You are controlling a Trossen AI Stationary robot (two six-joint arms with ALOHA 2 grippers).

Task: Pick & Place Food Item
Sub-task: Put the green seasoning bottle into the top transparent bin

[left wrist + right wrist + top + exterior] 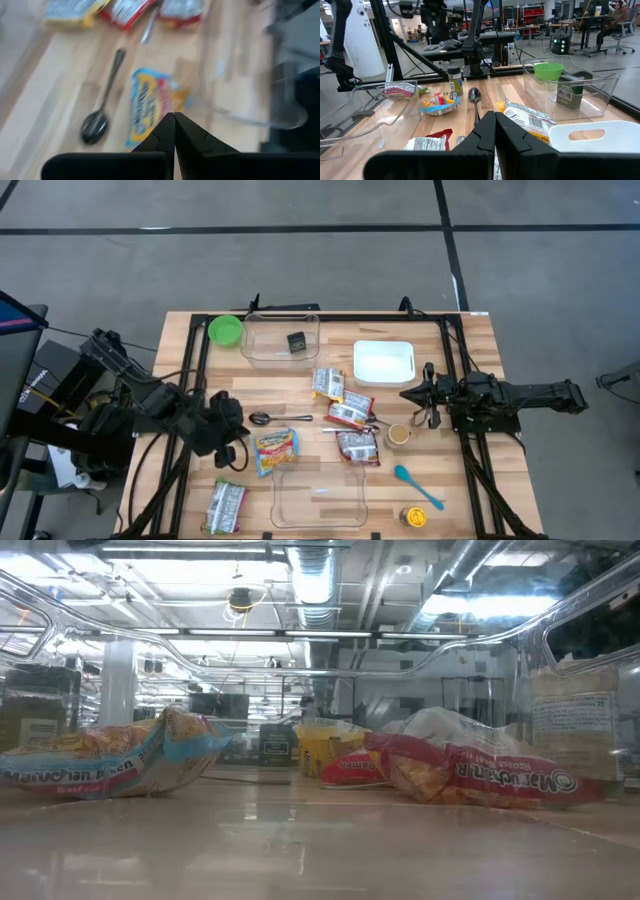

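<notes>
Food packets [345, 416] loose mid-frame on surface [450, 490]; none placed. Left claw [232, 452] and right claw [408, 393]: closed, empty. Task unstarted.

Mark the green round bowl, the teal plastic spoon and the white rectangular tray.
Green round bowl [225, 331], high view, middle of its inside.
Teal plastic spoon [403, 474], high view, its scoop end.
White rectangular tray [383, 362], high view, its bare floor.

In the left wrist view the spoon [102, 102] and the yellow noodle packet [147, 102] were blurred, its print unreadable. The low view cut off the clear bin [585, 710] at its edge. From above, the yellow jar's [413, 517] label was too small to read.
</notes>
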